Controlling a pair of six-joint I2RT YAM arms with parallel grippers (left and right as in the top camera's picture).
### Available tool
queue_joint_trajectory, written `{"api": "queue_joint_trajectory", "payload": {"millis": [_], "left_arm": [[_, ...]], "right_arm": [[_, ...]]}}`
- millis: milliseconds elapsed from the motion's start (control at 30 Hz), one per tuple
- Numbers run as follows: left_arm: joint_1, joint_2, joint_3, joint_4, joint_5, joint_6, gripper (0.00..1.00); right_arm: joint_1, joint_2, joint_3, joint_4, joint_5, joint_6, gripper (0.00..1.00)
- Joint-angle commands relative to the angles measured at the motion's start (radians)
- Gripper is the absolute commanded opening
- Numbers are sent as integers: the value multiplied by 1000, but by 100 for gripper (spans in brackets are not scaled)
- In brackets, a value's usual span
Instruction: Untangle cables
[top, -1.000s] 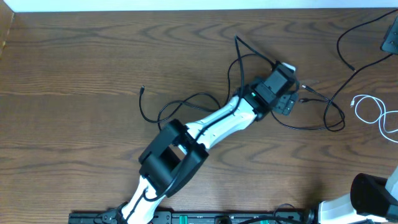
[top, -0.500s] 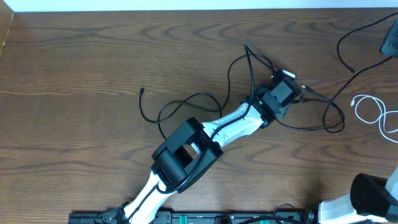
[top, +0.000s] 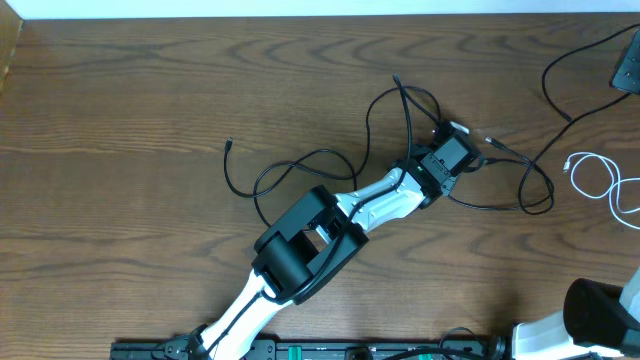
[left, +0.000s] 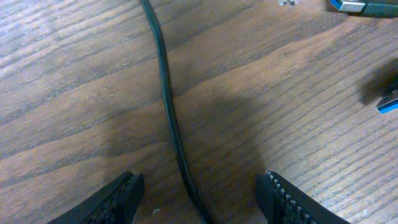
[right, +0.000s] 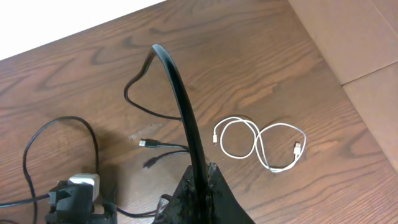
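Left wrist view: the left gripper (left: 200, 186) sits low over the wooden table (left: 298, 112) with its jaws spread wide. A black cable (left: 168, 112) runs lengthwise through the gap, clear of both ribbed pads (left: 118, 199). Two blue-tipped plug ends (left: 351, 6) lie beyond it on the wood.

Overhead view: the left arm (top: 380, 200) extends diagonally to mid-table, and its gripper stands inside the tangle of black cables (top: 368, 118), whose loops spread to either side.

Right wrist view: the right gripper (right: 198, 196) is a dark mass at the bottom edge, and whether its jaws are spread or together cannot be told. Farther off, the white cable (right: 257, 142) lies coiled in a figure-eight, apart from the black loops.
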Motion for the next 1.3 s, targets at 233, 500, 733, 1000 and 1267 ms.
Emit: {"api": "queue_joint_trajectory", "payload": {"millis": [233,500,733,1000,1267], "left_arm": [[7,4,-22,-86,-39,5,8],[106,-97,-21,-354,-113,5,7],[353,-307,-21,-641,-166,5,7],[652,-407,-21,-700,75,-10,7],[607,-407,-22,-700,646,3,8]], "right_arm": [[2,6,-2,-11,2,22,1],[2,6,-2,-13,14,22,1],[1,6,-2,-18,128,22,1],[0,6,-2,-21,263,112,1],[2,6,-2,-22,43,108,1]]}}
